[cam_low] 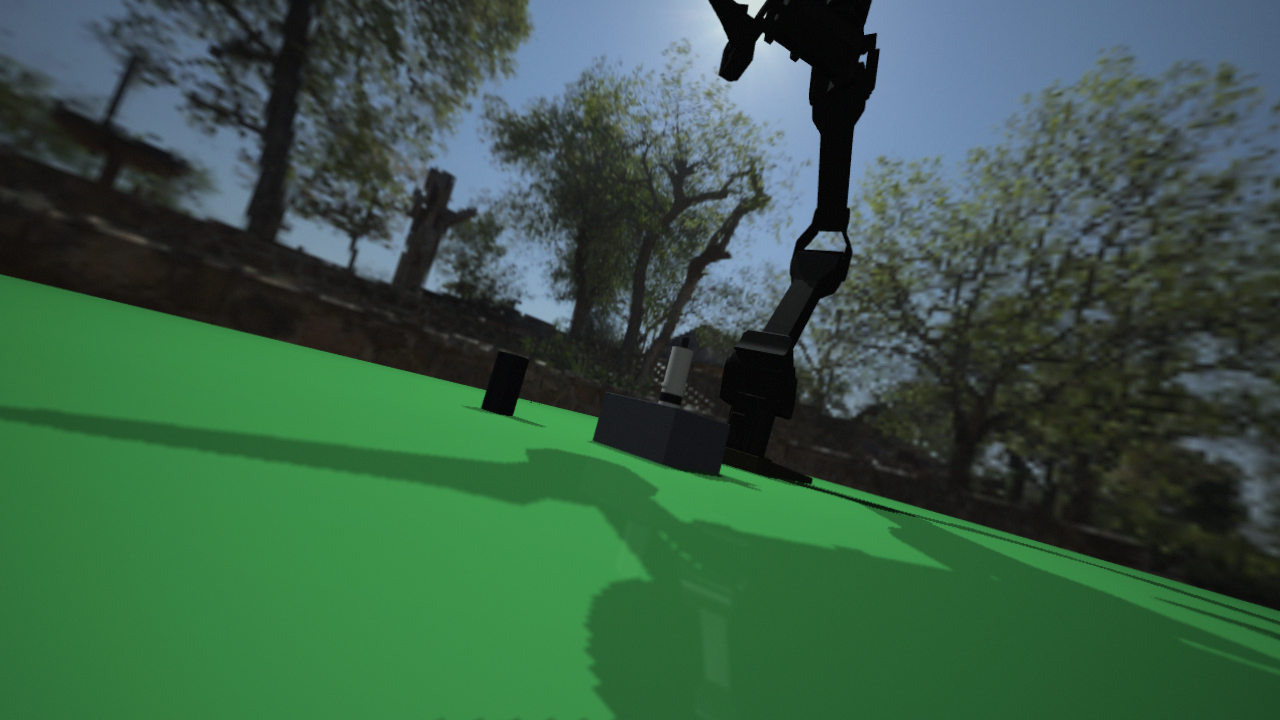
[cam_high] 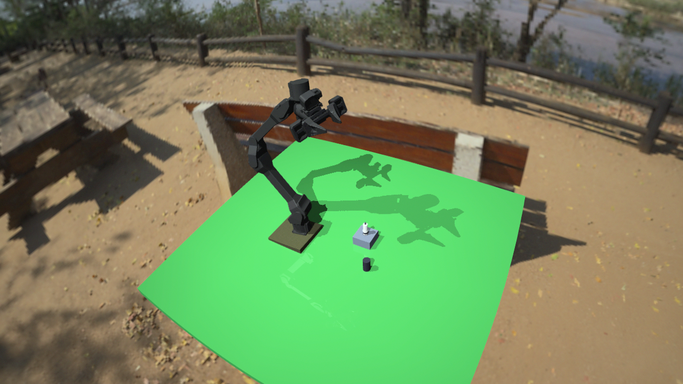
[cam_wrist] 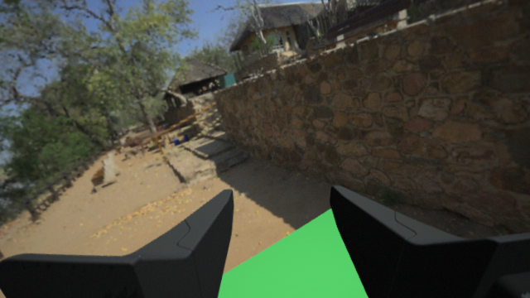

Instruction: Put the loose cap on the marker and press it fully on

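The arm (cam_high: 282, 176) rises from its base plate (cam_high: 295, 234) near the middle of the green table (cam_high: 382, 324) and reaches high, its upper links bent over toward the far edge. In the top view the jaws (cam_high: 328, 116) sit at about 12 o'clock from the base, raised well above the table and pointing off toward 4 o'clock. They are partly spread, with a plain gap between the two fingers, and they pinch nothing. In the wrist view that gap shows only a corner of the table, sandy ground and a stone wall (cam_wrist: 393, 108) beyond.

The block (cam_high: 365, 237) lies on the table at about 3 o'clock from the base plate, near it but apart. The marker (cam_high: 365, 228) stands upright in the block, white-bodied, its tip bare. The cap (cam_high: 366, 264), a short dark cylinder, stands upright on the table at 6 o'clock from the block, close by but not touching it. Cap and marker are both well apart from the jaws.

In the exterior view the cap (cam_low: 505, 382) stands at 9 o'clock from the block (cam_low: 660, 431), and the marker (cam_low: 675, 368) rises from the block's top, with the arm's lower link (cam_low: 759, 376) just behind it at 3 o'clock. The arm climbs out of that view at the top edge. Its shadow falls broadly across the table at 3 o'clock from the block in the top view.
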`<state>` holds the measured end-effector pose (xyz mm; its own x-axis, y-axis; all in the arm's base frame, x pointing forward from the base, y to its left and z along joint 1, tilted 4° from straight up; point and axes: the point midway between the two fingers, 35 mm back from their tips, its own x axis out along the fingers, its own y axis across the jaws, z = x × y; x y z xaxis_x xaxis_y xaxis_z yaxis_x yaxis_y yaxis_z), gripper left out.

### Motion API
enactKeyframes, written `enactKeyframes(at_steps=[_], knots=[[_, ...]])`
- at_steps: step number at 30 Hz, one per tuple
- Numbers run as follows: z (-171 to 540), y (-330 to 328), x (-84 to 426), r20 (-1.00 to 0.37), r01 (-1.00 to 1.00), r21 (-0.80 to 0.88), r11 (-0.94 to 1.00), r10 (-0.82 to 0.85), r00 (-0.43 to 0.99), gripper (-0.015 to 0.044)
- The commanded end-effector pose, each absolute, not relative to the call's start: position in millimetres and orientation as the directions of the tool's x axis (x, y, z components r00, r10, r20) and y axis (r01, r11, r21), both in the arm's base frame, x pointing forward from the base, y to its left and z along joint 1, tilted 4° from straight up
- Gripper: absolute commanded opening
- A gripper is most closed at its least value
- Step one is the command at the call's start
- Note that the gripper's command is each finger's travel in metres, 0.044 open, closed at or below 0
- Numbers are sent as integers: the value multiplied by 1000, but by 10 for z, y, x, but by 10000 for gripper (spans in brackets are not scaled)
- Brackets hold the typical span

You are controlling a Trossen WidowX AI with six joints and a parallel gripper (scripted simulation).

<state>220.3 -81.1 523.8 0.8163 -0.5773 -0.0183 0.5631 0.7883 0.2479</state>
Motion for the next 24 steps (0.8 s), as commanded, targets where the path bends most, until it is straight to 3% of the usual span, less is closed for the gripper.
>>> enactKeyframes(at_steps=[1,7,13,19,24], knots=[[4781,-805,2684,-187,571,119,812,-547,816,242],[3914,-879,3268,-471,544,-17,839,-486,736,242],[2983,-992,3558,-726,504,-77,860,-395,563,242],[2063,-1083,3555,-925,465,-74,882,-235,298,242],[1374,-1102,3367,-999,469,-16,883,-38,37,242]])
